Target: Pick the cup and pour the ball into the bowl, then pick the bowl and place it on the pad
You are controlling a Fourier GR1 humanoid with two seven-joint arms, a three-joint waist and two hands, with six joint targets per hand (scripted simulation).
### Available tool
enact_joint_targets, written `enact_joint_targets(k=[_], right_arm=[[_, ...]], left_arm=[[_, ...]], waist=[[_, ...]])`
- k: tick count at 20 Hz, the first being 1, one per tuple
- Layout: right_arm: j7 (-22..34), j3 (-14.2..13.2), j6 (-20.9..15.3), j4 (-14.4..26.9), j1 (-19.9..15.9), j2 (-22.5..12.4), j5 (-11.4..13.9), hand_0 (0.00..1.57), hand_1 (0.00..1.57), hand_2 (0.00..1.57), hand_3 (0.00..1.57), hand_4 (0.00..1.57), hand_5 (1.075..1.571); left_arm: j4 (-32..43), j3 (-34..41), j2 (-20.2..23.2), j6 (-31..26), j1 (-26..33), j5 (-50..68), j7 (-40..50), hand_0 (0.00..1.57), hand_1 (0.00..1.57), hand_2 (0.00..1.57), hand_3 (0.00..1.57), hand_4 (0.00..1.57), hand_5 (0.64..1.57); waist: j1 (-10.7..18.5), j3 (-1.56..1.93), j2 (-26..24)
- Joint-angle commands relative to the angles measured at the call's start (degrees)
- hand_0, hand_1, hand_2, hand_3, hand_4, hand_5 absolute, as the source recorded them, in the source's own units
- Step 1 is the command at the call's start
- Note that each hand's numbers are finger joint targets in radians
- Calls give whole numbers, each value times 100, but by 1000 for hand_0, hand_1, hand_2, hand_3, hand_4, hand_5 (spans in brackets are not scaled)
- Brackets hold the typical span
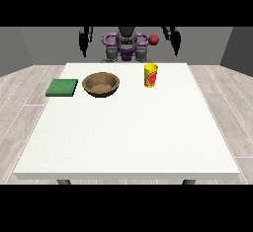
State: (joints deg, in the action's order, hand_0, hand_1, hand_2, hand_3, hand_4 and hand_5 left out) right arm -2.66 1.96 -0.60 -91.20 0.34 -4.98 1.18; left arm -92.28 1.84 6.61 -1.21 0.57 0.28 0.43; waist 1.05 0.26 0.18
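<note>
White worktop [128, 137], wide, seen from across. Yellow cup [150, 75] with red mark on its side, upright, on the far part of the worktop, a bit right of centre. Red ball [153, 40] in the air above the cup, well clear of the rim, level with the robot's shoulder area, touching nothing visible. Brown bowl [101, 84] left of the cup, apart from it, upright, open side up, inside looks bare. Green pad [62, 87] flat on the worktop near the left edge, just beside the bowl, small gap between them. Bowl between pad and cup.

Robot torso [126, 46] behind the far edge, small. Hand at the view's left [85, 39] raised above the worktop's far left corner, dark fingers hanging down roughly straight, spread a little apart, around nothing. Hand at the view's right [173, 37] raised likewise near the far right side, fingers pointing down, apart, around nothing. Both hands well apart from cup, bowl, pad; neither touching the ball, though the ball sits nearer the hand at the view's right. Cup not lifted, bowl not on pad. Grey plank floor [22, 97] around the worktop.
</note>
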Motion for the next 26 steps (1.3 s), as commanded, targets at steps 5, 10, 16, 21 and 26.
enact_joint_targets(k=[5,10,16,21,26], right_arm=[[561,-88,17,-534,-25,-222,-47,0,0,0,0,0,1569],[699,-1388,1145,-437,99,-1077,-1639,0,0,0,0,0,1569],[418,-1540,1063,-380,-118,-909,-1531,0,0,0,0,0,1569],[-103,-1286,1351,-262,-51,-753,-1383,0,0,0,0,0,1570],[-525,-1102,1199,-102,-245,-469,-1119,0,0,0,0,0,1570]], left_arm=[[-574,54,267,-90,-93,67,519,0,0,0,0,0,1557],[-884,581,95,-139,-402,1040,936,0,0,0,0,0,1558],[-958,910,233,-329,-532,1284,611,0,0,0,0,0,1547],[-184,868,57,-254,-736,845,-405,0,0,0,0,0,1536],[505,644,-298,-79,-692,332,-1508,0,0,0,0,0,1524]], waist=[[-57,-9,-1436],[-248,-25,-997],[-127,-26,-368],[-454,-27,128],[-493,-28,507]])
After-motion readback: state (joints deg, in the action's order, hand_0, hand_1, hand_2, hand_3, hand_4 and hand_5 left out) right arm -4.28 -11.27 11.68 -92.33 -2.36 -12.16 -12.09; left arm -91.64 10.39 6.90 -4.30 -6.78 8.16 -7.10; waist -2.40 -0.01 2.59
